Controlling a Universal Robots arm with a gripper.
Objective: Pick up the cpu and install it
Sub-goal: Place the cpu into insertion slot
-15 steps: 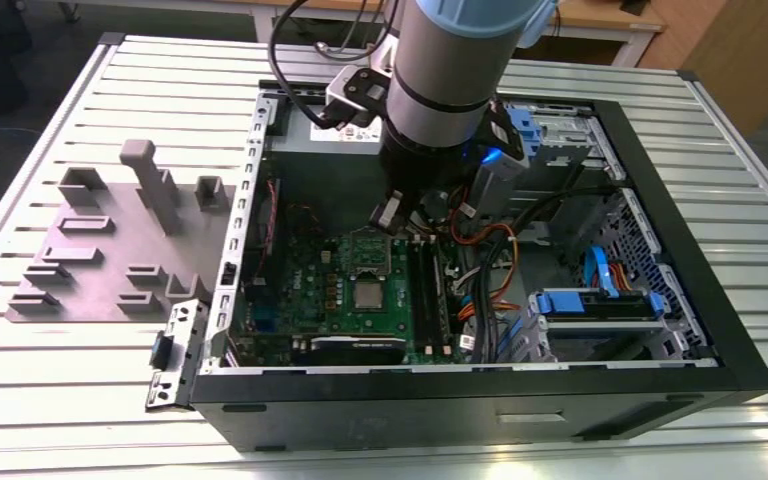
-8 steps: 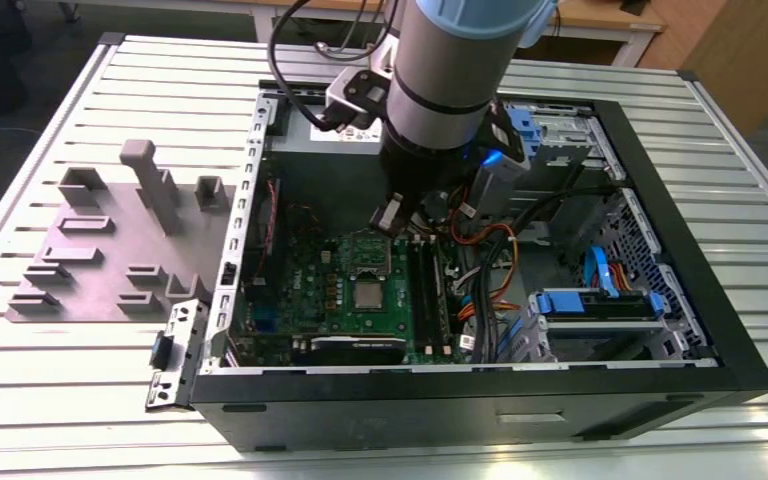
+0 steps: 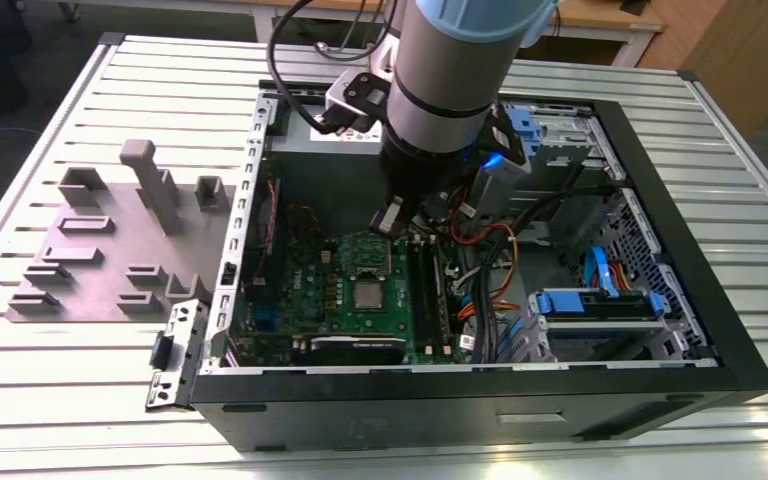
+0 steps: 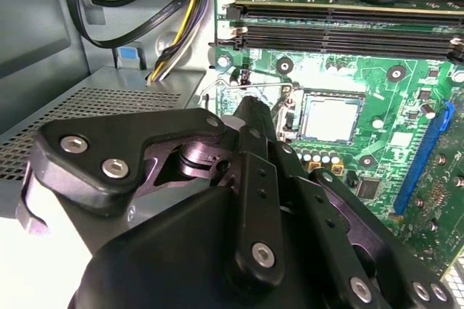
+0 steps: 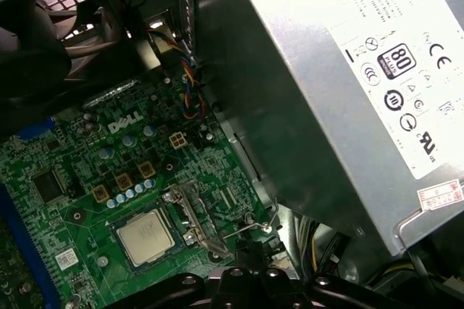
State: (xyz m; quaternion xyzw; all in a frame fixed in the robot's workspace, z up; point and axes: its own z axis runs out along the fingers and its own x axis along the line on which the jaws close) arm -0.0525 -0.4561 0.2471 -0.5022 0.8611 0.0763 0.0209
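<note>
— Fingers first?
— Pressed together at the tip of the gripper (image 4: 252,106), nothing clamped between them. Empty-handed.
— And just off the tip?
— Thin wire lever (image 4: 250,84) of the socket, just beside the closed tips in both wire-lever shots; touching or not, cannot tell.
— Where's the cpu?
— Sitting flat in the socket on the green motherboard (image 4: 406,99), silvery top up. Seen as cpu (image 4: 330,119) in the second wrist view, close beside the gripper but apart from it. Same in the first wrist view: cpu (image 5: 145,236) square in its seat, metal socket frame (image 5: 187,215) alongside.
— Further out?
— Long black memory slots (image 4: 333,30) past the socket. Grey power supply (image 5: 341,84) looming close by.
— And the wide shot?
— Arm reaching down into the open computer case (image 3: 678,330), gripper (image 3: 387,218) above the board. Grey tray (image 3: 104,250) on the slatted table (image 3: 37,400), towards the exterior view's left.
</note>
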